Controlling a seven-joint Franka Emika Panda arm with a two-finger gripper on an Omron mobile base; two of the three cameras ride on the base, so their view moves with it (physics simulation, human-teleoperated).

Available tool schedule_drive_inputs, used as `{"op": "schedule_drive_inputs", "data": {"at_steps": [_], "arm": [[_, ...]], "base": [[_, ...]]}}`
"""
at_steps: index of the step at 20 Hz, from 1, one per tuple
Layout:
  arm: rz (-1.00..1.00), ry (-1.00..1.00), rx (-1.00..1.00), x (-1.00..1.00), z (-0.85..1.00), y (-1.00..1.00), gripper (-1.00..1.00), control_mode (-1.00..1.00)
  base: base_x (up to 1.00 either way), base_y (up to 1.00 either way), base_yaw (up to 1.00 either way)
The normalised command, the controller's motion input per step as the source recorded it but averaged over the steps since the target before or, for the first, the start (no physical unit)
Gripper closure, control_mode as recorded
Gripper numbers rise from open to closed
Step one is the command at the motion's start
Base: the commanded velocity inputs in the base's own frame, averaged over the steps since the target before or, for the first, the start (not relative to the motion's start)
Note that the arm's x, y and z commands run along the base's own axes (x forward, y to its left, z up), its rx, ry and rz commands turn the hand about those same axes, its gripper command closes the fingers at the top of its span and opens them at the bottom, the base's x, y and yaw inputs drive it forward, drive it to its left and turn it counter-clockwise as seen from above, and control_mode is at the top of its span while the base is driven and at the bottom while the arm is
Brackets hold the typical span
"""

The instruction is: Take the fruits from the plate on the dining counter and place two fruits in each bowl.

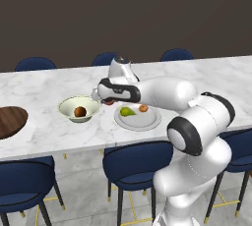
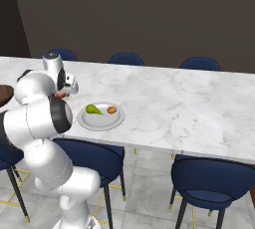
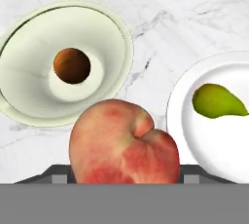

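Note:
My gripper (image 1: 107, 101) is shut on the red-pink round fruit (image 1: 109, 102) (image 3: 124, 145) and holds it above the dining counter (image 1: 197, 80), between the cream bowl (image 1: 69, 106) and the plate (image 1: 142, 120). An orange-brown fruit (image 1: 80, 111) (image 3: 71, 65) lies in the cream bowl (image 3: 112, 28). On the white plate (image 2: 102, 119) (image 3: 214, 140) lie a green-yellow oblong fruit (image 1: 127, 111) (image 2: 92, 109) (image 3: 216, 101) and a small orange fruit (image 1: 143, 107) (image 2: 111, 109). The dark wooden bowl (image 1: 10, 121) sits at the counter's far left.
Blue chairs (image 1: 138, 163) (image 2: 211, 178) line the near side of the counter, and more chair backs (image 1: 177, 54) stand on the far side. To the right of the plate the marble top (image 2: 189, 103) stretches on.

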Motion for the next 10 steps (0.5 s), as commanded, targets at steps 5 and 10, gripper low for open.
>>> {"op": "schedule_drive_inputs", "data": {"at_steps": [5, 10], "arm": [[0.11, 0.00, 0.00, 0.12, 0.00, 0.91, 1.00, -1.00], [0.03, -0.03, 0.00, 0.35, -0.38, 0.41, 1.00, -1.00]], "base": [[0.00, 0.00, 0.00], [0.00, 0.00, 0.00]]}}
